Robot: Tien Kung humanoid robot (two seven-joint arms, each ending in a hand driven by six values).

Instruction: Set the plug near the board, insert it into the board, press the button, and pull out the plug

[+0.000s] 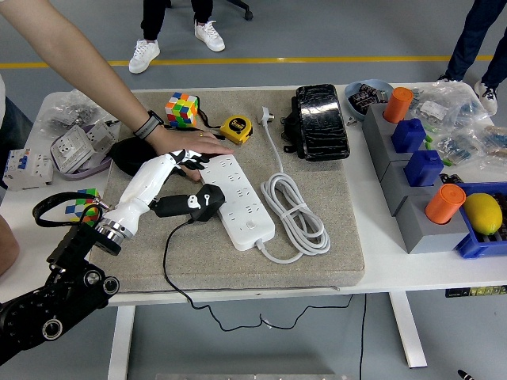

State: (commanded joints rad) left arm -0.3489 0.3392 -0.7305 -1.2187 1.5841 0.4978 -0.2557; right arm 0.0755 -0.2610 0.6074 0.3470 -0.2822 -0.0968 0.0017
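Observation:
The white power strip [238,199] lies at a slant on the grey mat [317,265]. In its left row of sockets sits the black plug [190,205], whose black cable runs down over the table's front edge. My left hand [188,161], white with spread fingers, hovers just above and left of the plug, over the strip's upper left end, and holds nothing. A person's hand [184,142], with a watch at the wrist, lies flat on the strip's far end. My right arm is out of sight.
The strip's own white cable lies coiled [295,214] to its right. At the back stand a Rubik's cube [181,109], a yellow tape measure [235,128] and a black pouch [321,121]. Grey blocks with coloured pegs [412,207] fill the right side.

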